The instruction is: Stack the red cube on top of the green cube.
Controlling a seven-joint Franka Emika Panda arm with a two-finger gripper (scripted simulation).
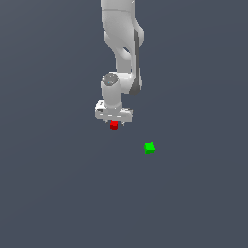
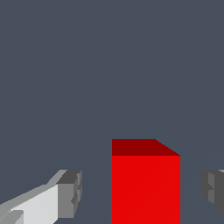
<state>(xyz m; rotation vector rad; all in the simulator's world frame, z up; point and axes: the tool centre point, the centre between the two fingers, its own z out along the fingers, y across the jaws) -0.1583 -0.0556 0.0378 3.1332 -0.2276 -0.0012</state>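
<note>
Hanging from the top of the exterior frame, the white arm (image 1: 121, 43) points its gripper (image 1: 114, 123) straight down near centre. Jaws spread wide: in the wrist view, gaps show between each grey pad (image 2: 70, 194) and the red cube (image 2: 145, 188) between them. No contact visible. Green cube (image 1: 149, 148) sits apart, lower right of the red cube (image 1: 114, 126), on the dark grey floor (image 1: 58, 193).

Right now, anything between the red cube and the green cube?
Nothing: in the exterior view, bare floor separates the red cube, under the gripper, from the green cube.
</note>
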